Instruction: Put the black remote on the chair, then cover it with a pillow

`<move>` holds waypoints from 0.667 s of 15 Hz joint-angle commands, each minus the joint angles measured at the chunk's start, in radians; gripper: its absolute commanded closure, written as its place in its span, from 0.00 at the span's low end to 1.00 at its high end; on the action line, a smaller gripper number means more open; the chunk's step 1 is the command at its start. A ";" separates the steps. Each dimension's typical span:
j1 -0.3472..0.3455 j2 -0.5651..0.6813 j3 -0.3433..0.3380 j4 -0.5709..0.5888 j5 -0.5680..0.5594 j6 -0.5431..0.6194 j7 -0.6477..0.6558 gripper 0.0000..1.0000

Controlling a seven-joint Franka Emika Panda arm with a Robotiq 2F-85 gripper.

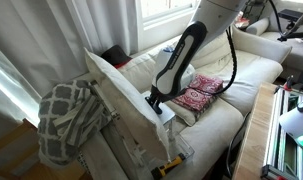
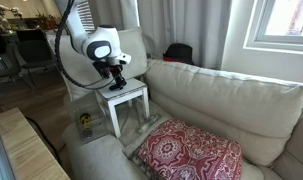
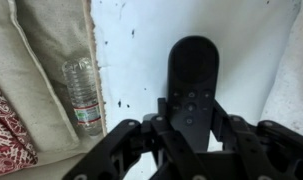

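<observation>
The black remote (image 3: 191, 75) sits mid-frame in the wrist view, its lower end clamped between the fingers of the gripper (image 3: 190, 125), over a speckled white table (image 3: 141, 40). At left, a clear plastic bottle (image 3: 81, 95) lies against the cream chair (image 3: 36, 70); its contents are unclear. In an exterior view, a red patterned cushion (image 2: 191, 150) rests on the seat at lower centre.

A: Wrist cam placement?
B: Right behind the claw (image 3: 191, 122), looking down past it, very close. Frame centre: black remote (image 3: 192, 75), between its fingers.
A: Exteriors?
B: An exterior view sits high, well back from the claw (image 1: 156, 97), facing the window (image 1: 171, 10) behind it. An exterior view sits low on the couch (image 2: 231, 95) side, farther off, claw (image 2: 116, 75) ahead.
A: Overlap?
B: Both share claw plus red cushion (image 1: 196, 92) near it. Wrist edge probably catches that cushion too; cropped.
</observation>
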 commanded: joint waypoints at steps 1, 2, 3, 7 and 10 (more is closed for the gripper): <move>0.047 0.035 -0.044 0.028 -0.026 0.036 0.055 0.82; 0.054 0.037 -0.051 0.031 -0.027 0.035 0.059 0.82; 0.058 0.042 -0.053 0.035 -0.020 0.038 0.072 0.38; 0.037 0.025 -0.035 0.034 -0.018 0.009 0.072 0.12; 0.047 -0.016 -0.057 0.012 -0.026 -0.014 0.075 0.00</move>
